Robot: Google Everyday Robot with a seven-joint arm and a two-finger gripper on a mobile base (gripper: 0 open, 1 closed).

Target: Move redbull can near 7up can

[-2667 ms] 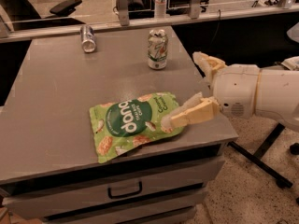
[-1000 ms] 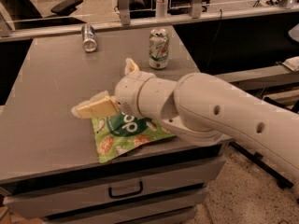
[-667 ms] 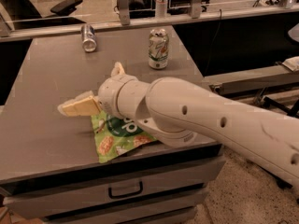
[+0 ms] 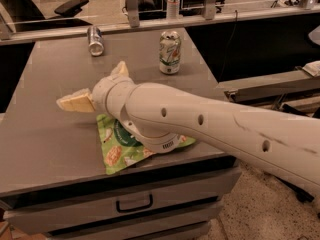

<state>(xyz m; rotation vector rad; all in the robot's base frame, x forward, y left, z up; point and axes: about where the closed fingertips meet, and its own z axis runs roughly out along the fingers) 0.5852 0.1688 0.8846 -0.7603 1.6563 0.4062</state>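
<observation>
Currently your tool [image 4: 91,85] hovers over the counter [image 4: 45,134], its 2 fingers [image 4: 75,102] spread wide, gripping nothing. Beyond it, the redbull can [image 4: 95,40] appears to lie on its side, apart from the upright 7up can [image 4: 170,52]. Expect it to be light, slick and prone to rolling; pinch across its narrow body.

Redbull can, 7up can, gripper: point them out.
redbull can [image 4: 95,40], camera view, middle of its side.
7up can [image 4: 170,53], camera view, middle of its label.
gripper [image 4: 94,85], camera view, between its fingertips, over the table [image 4: 47,149].
</observation>
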